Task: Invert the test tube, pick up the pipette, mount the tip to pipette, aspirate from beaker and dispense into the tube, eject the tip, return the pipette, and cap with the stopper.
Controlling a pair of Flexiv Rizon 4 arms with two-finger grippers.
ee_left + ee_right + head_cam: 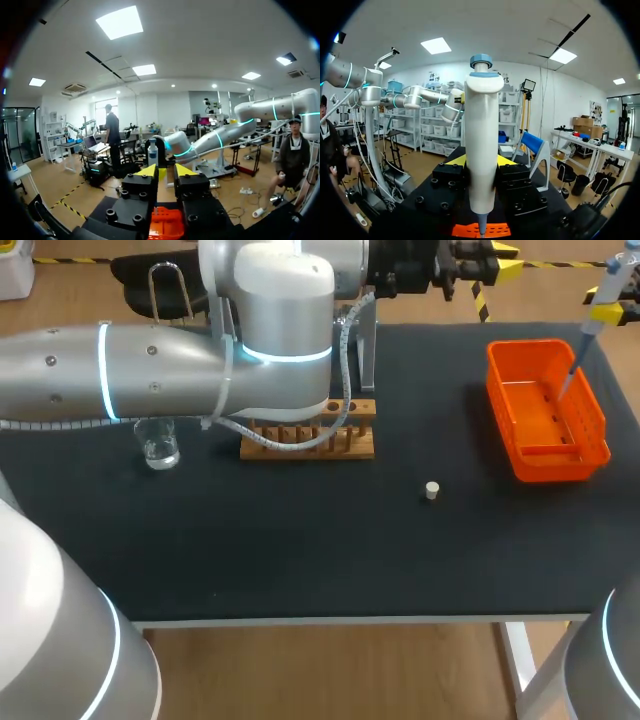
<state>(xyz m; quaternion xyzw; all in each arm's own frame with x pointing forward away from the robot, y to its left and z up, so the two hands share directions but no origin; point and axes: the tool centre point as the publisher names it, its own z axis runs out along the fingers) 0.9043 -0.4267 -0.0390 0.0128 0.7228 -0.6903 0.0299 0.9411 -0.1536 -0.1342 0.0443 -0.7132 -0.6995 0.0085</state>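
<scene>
The right tool [481,161] pinches the pipette [600,308] upright, both fingers against its white body, with its point down over the orange bin [590,435] at the table's [330,550] right. The left tool [166,171] is empty, its fingers a narrow gap apart, above the far edge. On the table, the stopper [432,490] lies between the bin and the rack [355,445]; the beaker [160,446] stands left of the rack.

My table [300,550], black top: glass beaker [160,445] on my left, wooden rack [262,448] just beside it twd middle, small white stopper [432,490] alone nr center, orange basket [555,462] at right, well apart.
</scene>
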